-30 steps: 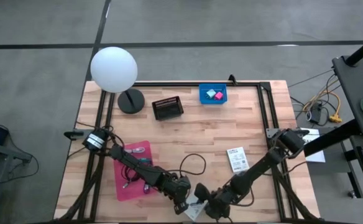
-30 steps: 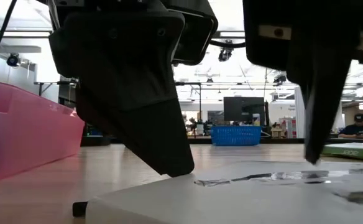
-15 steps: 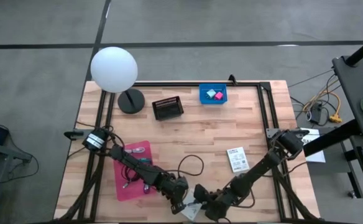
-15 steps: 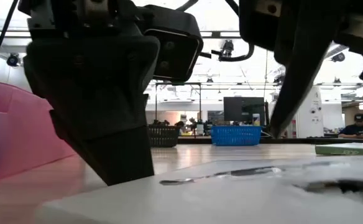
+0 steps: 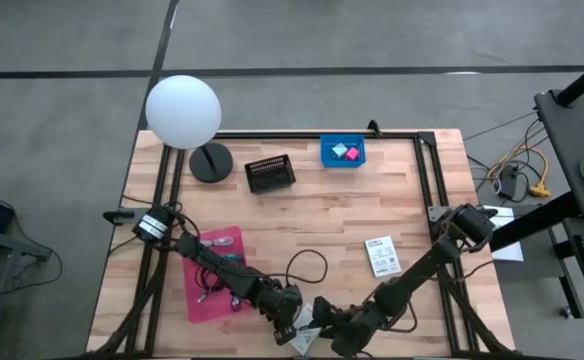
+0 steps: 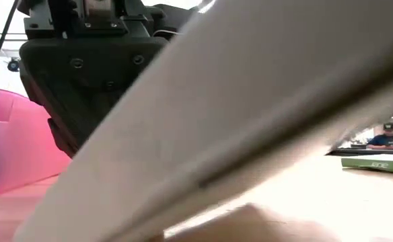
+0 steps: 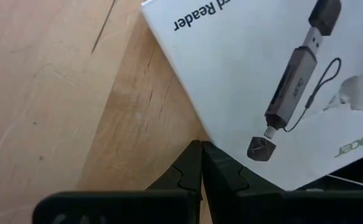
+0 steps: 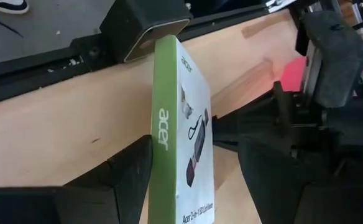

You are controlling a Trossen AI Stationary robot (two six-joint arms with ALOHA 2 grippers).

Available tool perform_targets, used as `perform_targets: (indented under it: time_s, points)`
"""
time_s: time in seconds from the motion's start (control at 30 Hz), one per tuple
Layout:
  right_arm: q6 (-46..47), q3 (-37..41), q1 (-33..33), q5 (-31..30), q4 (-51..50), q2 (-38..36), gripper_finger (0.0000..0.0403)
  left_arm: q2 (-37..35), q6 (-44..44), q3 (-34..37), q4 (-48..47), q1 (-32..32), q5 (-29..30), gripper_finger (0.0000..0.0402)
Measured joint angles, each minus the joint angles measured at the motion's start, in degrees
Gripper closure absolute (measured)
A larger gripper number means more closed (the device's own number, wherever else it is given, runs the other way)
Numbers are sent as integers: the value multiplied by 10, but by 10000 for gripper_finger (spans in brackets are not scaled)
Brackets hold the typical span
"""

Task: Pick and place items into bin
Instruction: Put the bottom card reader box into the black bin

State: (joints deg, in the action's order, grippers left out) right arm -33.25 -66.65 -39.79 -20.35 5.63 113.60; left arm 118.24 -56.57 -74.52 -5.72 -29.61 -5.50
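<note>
Right end effector point(image 8: 188, 180) part open around the tilted packet point(image 8: 188, 124), bottom centre of the high view; could slip, bumping the closed left end effector point(image 7: 201, 163).

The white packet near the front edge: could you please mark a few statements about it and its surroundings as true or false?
1. The right gripper has the white packet between its fingers. True.
2. The left gripper is wide open. False: its fingers are shut together, at the packet's edge.
3. The blue bin holds a pink cube. True.
4. The second packet lies inside the pink tray. False: it lies on the bare table, right of centre.
5. The black basket stands right of the blue bin. False: it stands left of it.
</note>
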Motion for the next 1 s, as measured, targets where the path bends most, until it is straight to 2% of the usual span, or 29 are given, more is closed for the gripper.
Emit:
perform_targets:
  time_s: [0.4,0.8,0.93,1.0]
  points:
    - [-49,-3,14,-32,13,1,179,1,0,-4,39,1,1,401]
    - [-24,-3,25,-21,7,1,179,1,0,-5,27,0,-1,401]
    - [24,-3,26,-22,-91,-14,179,1,-1,-5,26,0,-2,401]
    - [65,-1,26,1,-163,-28,179,1,-1,-5,27,1,-2,401]
